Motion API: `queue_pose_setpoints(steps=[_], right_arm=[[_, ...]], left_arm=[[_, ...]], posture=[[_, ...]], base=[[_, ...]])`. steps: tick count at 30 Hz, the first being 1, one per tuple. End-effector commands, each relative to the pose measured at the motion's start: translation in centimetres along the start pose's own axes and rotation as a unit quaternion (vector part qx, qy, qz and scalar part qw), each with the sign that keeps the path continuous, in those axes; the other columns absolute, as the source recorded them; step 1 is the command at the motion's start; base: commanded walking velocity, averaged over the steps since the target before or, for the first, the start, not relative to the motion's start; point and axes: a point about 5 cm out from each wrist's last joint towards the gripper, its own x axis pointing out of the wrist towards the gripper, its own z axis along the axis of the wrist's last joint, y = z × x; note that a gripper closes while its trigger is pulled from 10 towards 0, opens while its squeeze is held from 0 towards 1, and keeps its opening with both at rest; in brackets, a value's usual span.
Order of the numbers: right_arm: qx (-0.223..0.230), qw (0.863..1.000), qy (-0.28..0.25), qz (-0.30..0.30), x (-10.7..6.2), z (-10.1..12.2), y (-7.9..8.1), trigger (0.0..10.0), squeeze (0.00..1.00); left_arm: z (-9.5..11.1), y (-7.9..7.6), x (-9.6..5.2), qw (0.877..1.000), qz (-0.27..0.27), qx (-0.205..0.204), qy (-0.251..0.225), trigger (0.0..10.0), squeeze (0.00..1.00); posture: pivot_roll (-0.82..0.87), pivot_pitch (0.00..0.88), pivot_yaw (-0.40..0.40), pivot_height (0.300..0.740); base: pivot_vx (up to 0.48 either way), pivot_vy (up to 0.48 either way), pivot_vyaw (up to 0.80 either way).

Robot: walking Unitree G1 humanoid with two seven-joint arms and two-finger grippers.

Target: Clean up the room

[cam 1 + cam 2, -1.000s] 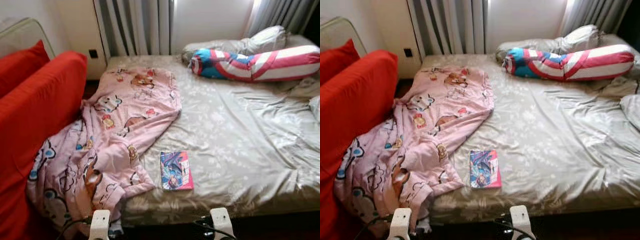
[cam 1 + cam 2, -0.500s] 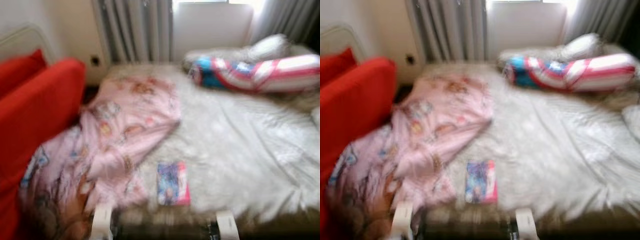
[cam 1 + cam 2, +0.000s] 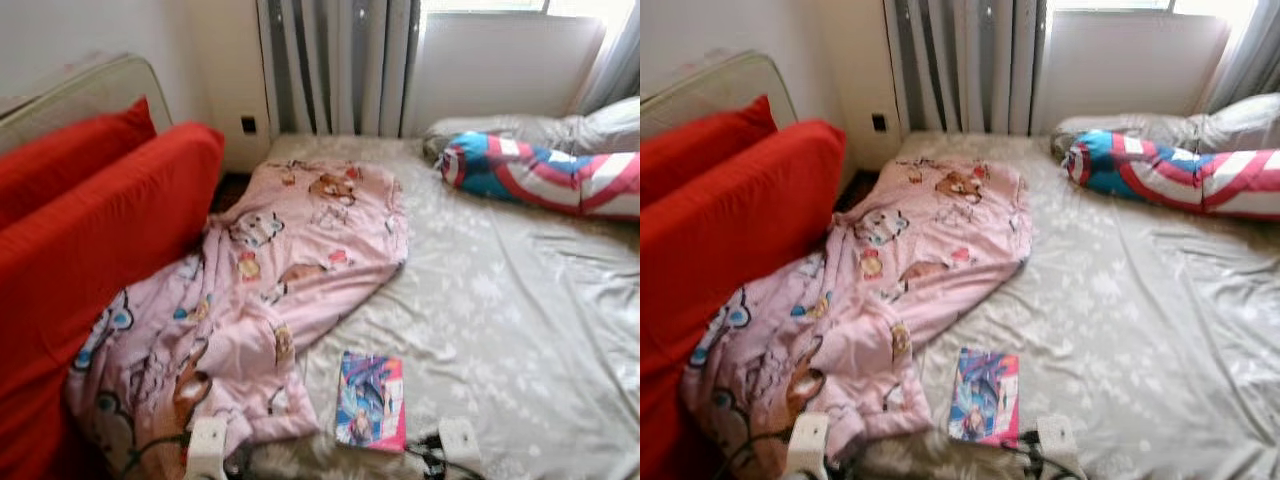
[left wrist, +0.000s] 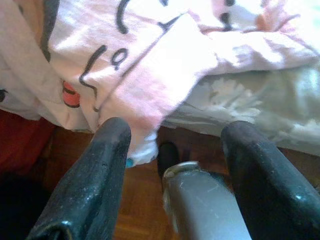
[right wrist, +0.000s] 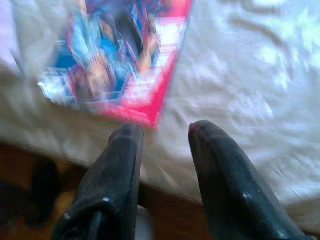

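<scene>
While both my arms hang low at the bottom of the frame, the count starts there. Left gripper (image 4: 172,145): two black fingers spread wide, holding nothing, over the wood floor below the bed's edge. Right gripper (image 5: 162,135): two fingers a narrow gap apart, empty, just short of the book. One book (image 3: 371,401), bright cover, flat at lower centre near the mattress edge. One pink blanket (image 3: 255,300), cartoon-printed, crumpled from mid-frame to lower left, its corner spilling off the bed. One bed (image 3: 520,330) with a grey floral sheet, bare and wrinkled across the right half. One striped bolster (image 3: 545,180), cut off at upper right. Two red cushions (image 3: 95,240) at left, partly cropped. Right wrist view blurred.
</scene>
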Motion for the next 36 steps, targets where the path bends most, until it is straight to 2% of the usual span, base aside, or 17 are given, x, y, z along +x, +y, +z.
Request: queue_pose_setpoints(steps=[1,5,6,8,10,12,15,17,22,27,32,33,36], right_arm=[[0.005,1.0,0.003,-0.013,-0.2,-0.5,-1.0,10.0,0.0],[0.016,0.999,-0.034,-0.018,0.1,1.2,-1.2,10.0,0.0],[0.075,0.992,-0.093,-0.032,0.3,3.5,-1.7,10.0,0.0],[0.087,0.99,-0.107,-0.033,0.3,4.1,-1.8,10.0,0.0],[0.094,0.984,-0.148,-0.032,0.4,5.9,-2.1,10.0,0.0],[0.081,0.978,-0.192,-0.024,0.3,7.5,-2.2,10.0,0.0],[0.061,0.967,-0.246,-0.021,-0.1,9.1,-2.2,10.0,0.0],[0.05,0.96,-0.276,-0.016,-0.5,9.6,-2.0,10.0,0.0],[0.045,0.947,-0.318,-0.018,-1.4,9.1,-1.8,10.0,0.0],[0.045,0.939,-0.339,-0.029,-1.9,9.4,-1.7,10.0,0.0],[0.031,0.931,-0.362,-0.027,-2.3,10.1,-1.3,10.0,0.0],[0.029,0.925,-0.377,-0.027,-2.7,10.4,-1.2,10.0,0.0],[0.016,0.922,-0.387,-0.016,-3.3,10.3,-0.8,10.0,0.0]], left_arm=[[0.7,-0.5,0.1,1.0,-0.008,-0.005,-0.02,10.0,0.0],[1.2,-0.7,0.0,0.998,-0.022,-0.006,-0.054,10.0,0.0],[1.9,-0.9,-0.1,0.995,-0.035,0.026,-0.091,10.0,0.0],[2.1,-0.9,-0.1,0.994,-0.04,0.03,-0.098,10.0,0.0],[6.4,-1.6,0.1,0.983,-0.057,0.034,-0.174,10.0,0.0],[9.5,-1.9,-0.3,0.967,-0.068,0.032,-0.242,10.0,0.0],[11.2,-1.9,-1.2,0.949,-0.073,0.032,-0.306,10.0,0.0],[11.5,-2.0,-1.8,0.937,-0.079,0.034,-0.338,10.0,0.0],[11.4,-1.7,-2.9,0.924,-0.062,0.024,-0.377,10.0,0.0],[11.7,-1.6,-3.3,0.92,-0.058,0.009,-0.388,10.0,0.0],[11.5,-1.7,-3.7,0.918,-0.06,0.011,-0.392,10.0,0.0],[11.3,-1.5,-4.1,0.917,-0.058,0.007,-0.395,10.0,0.0],[11.0,-1.2,-4.4,0.918,-0.058,0.009,-0.393,10.0,0.0]], posture=[[-0.14,0.0,-0.015,0.74],[-0.14,0.0,-0.017,0.74],[-0.14,0.0,-0.018,0.74],[-0.14,0.0,-0.019,0.74],[-0.14,0.0,-0.022,0.74],[-0.14,0.0,-0.017,0.74],[-0.15,0.0,-0.017,0.74],[-0.15,0.0,-0.021,0.74],[-0.15,0.0,-0.033,0.74],[-0.15,0.0,-0.034,0.74],[-0.16,0.0,-0.032,0.74],[-0.15,0.0,-0.035,0.74],[-0.15,0.0,-0.035,0.74]], base=[[0.0,0.0,0.0],[0.0,0.0,0.0],[0.0,0.0,0.0],[0.0,0.0,0.0],[0.0,0.0,0.0],[0.0,0.0,0.0],[0.0,0.0,0.0],[0.0,0.0,0.0],[0.0,0.0,0.0],[0.0,0.0,0.0],[0.0,0.0,0.0],[0.0,0.0,0.0],[0.0,0.0,0.0]])
